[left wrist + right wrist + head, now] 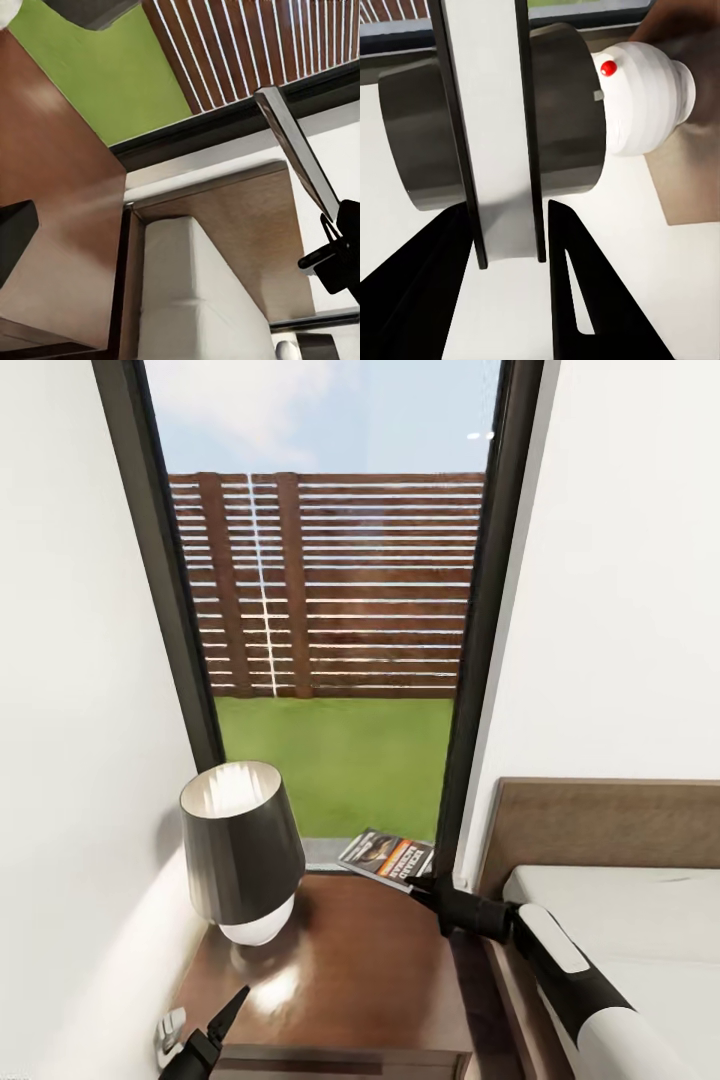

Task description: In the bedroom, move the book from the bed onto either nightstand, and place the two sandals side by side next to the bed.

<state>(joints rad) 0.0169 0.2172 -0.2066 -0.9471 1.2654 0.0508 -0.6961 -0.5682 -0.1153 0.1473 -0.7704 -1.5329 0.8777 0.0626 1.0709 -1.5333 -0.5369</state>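
My right gripper [420,882] is shut on the book [386,856], a thin paperback with an orange band. It holds the book over the back right corner of the dark reddish-brown nightstand [360,980], by the window. In the right wrist view the book [495,150] stands edge-on between my black fingers [585,285]. The left wrist view shows the book [296,142] as a thin strip held by the right gripper [337,255]. My left gripper [215,1025] is low at the nightstand's front left and looks open and empty. The bed [620,920] lies to the right.
A lamp [243,850] with a dark shade and white base stands on the nightstand's left half. The bed's brown headboard [600,820] rises right of the nightstand. A tall dark-framed window [330,610] shows lawn and a slatted fence. White walls close in on both sides.
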